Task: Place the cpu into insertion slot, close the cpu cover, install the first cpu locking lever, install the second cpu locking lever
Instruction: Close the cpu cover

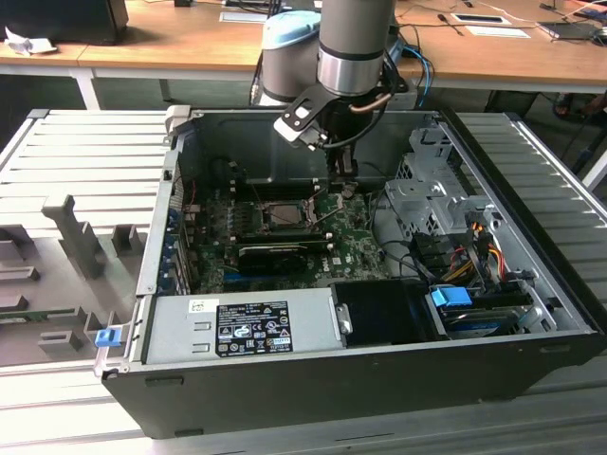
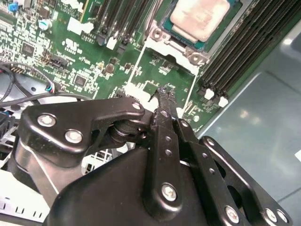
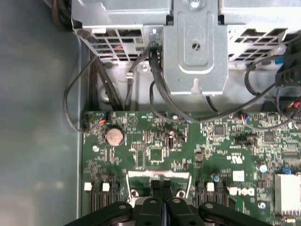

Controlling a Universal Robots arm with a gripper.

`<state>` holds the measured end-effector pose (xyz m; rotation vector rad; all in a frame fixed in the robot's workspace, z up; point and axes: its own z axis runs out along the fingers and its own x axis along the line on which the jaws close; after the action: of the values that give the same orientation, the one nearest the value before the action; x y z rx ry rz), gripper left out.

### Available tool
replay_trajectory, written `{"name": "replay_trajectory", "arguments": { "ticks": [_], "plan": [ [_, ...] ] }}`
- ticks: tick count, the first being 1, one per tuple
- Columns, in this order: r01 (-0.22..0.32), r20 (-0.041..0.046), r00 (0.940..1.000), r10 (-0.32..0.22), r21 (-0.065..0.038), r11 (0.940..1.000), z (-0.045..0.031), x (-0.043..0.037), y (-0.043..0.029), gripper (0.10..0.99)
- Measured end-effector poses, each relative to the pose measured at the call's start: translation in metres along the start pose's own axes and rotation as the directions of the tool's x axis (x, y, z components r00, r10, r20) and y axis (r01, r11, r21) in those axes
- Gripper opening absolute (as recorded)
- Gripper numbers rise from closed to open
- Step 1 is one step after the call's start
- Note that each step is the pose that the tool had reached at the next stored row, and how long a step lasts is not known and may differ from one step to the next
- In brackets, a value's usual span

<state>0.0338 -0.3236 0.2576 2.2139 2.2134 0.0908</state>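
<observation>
The cpu [image 2: 200, 16] lies flat in the insertion slot [image 2: 175, 46], its dull silver top facing up with a green rim around it. In the exterior view the insertion slot [image 1: 285, 210] sits mid-board inside the open case. A silver frame edge [image 3: 158, 174] of the socket lies just under the fingertips [image 3: 155, 184]. My gripper [image 1: 342, 175] hovers over the green board to the exterior view's right of the socket. Its black fingers [image 2: 165, 101] are pressed together with nothing between them. The cpu cover is not down.
A long black memory module [image 1: 275, 252] lies in front of the socket. Memory slots [image 2: 235, 52] flank it. A metal drive cage [image 3: 197, 47] with black cables [image 3: 155, 94] stands close by. The case walls [image 1: 171, 190] and the power supply [image 1: 247, 327] hem in the board.
</observation>
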Motion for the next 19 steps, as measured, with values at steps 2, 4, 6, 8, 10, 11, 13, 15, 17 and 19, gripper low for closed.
{"name": "replay_trajectory", "arguments": {
  "ticks": [2, 4, 6, 8, 10, 11, 13, 15, 17, 19],
  "plan": [
    [0.0, 0.0, 1.0, 0.0, 0.0, 1.0, 0.001, 0.0, 0.0041, 0.106],
    [0.0, -0.0002, 1.0, 0.0, 0.0, 1.0, 0.0015, 0.0, 0.0081, 0.106],
    [0.0, -0.0002, 1.0, 0.0, 0.0, 1.0, 0.0022, 0.0001, 0.015, 0.106],
    [0.0, -0.0001, 1.0, 0.0, 0.0, 1.0, 0.0025, 0.0001, 0.0185, 0.106],
    [0.0, -0.0002, 1.0, 0.0, 0.0, 1.0, 0.0031, 0.0001, 0.0216, 0.106],
    [0.0, -0.0002, 1.0, 0.0, 0.0, 1.0, 0.0035, 0.0001, 0.0234, 0.106],
    [0.001, -0.0001, 1.0, -0.001, 0.001, 1.0, 0.0042, 0.0001, 0.0266, 0.106],
    [0.0, -0.0001, 1.0, 0.0, 0.001, 1.0, 0.0066, 0.0, 0.0294, 0.106],
    [0.0, -0.0001, 1.0, 0.0, 0.001, 1.0, 0.0106, -0.0002, 0.0298, 0.106],
    [0.0, -0.0001, 1.0, 0.0, 0.01, 0.9999, 0.0123, -0.0002, 0.0298, 0.106]
  ]
}}
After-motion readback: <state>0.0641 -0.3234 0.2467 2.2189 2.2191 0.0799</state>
